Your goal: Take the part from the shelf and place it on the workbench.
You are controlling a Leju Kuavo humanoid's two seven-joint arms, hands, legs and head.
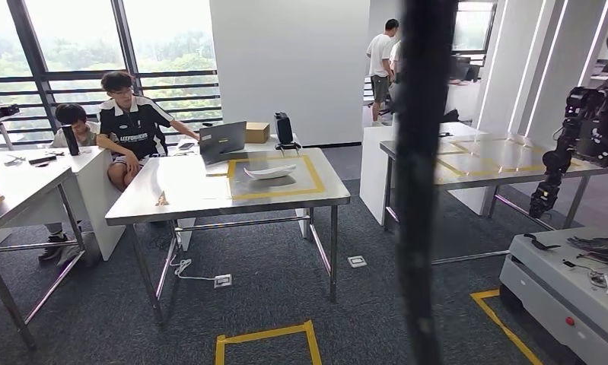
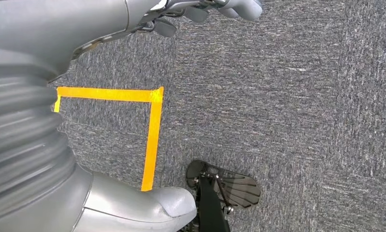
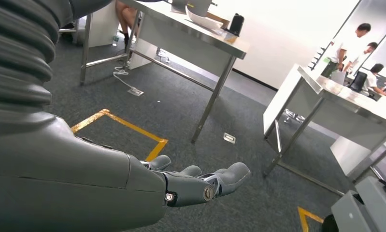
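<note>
A white curved part lies on the steel workbench, inside a yellow tape rectangle; it also appears as the white part on the bench in the right wrist view. My left hand hangs over the grey carpet, fingers and thumb apart, holding nothing. My right hand is stretched out low above the floor with its fingers straight and nothing in it. Both hands are well short of the bench.
A dark vertical post stands close in front of me. Two people sit at the bench's far left by a laptop. A second steel table, a black robot arm and a grey cart are on the right. A yellow floor square lies ahead.
</note>
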